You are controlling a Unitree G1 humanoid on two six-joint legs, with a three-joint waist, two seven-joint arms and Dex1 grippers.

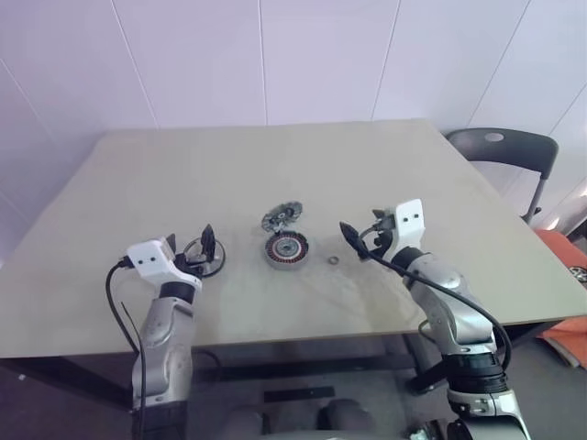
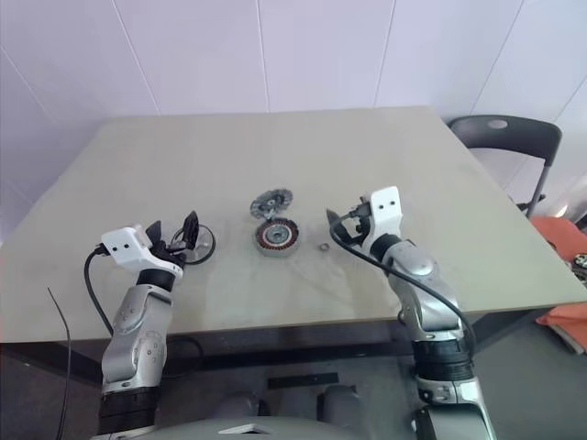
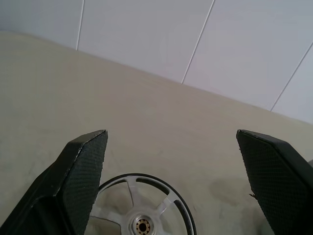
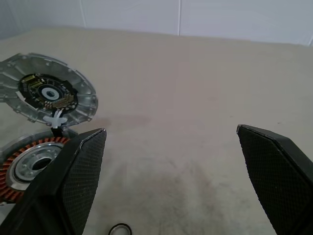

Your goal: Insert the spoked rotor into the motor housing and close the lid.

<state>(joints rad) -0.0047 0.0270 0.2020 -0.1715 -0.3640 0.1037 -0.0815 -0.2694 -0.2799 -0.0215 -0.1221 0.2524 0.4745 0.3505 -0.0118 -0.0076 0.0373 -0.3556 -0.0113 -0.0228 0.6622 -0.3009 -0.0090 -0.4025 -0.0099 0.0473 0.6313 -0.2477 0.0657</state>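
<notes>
Two grippers reach over a pale beige worktop [image 1: 275,174] in the head views. Near its front middle lies the motor housing [image 1: 286,250], a squat disc with a ring of copper-orange windings around a silvery hub. Behind it, touching its far edge and propped at a tilt, stands the lid [image 1: 281,216], a grey notched disc. A small dark ring [image 1: 333,261] lies just to the right of the housing. The spoked rotor [image 1: 203,258] lies flat on the worktop well to the left of the housing, at the tips of the left gripper [image 1: 190,244], whose black fingers stand apart and hold nothing. The right gripper [image 1: 360,238] hovers to the right of the housing, past the small ring, its fingers likewise spread and empty. A dark chair [image 1: 510,152] stands beyond the worktop's right corner. In the left wrist view, the two textured fingers [image 3: 83,176] rise wide apart, and between them the rotor's dark rim, pale spokes and brass-coloured hub are seen resting on the worktop, close beside one finger. In the right wrist view, the fingers [image 4: 80,176] are equally wide apart; beyond one of them lie the housing's windings and the tilted lid, showing a round circuit board at its centre, with the small ring between the fingers.
</notes>
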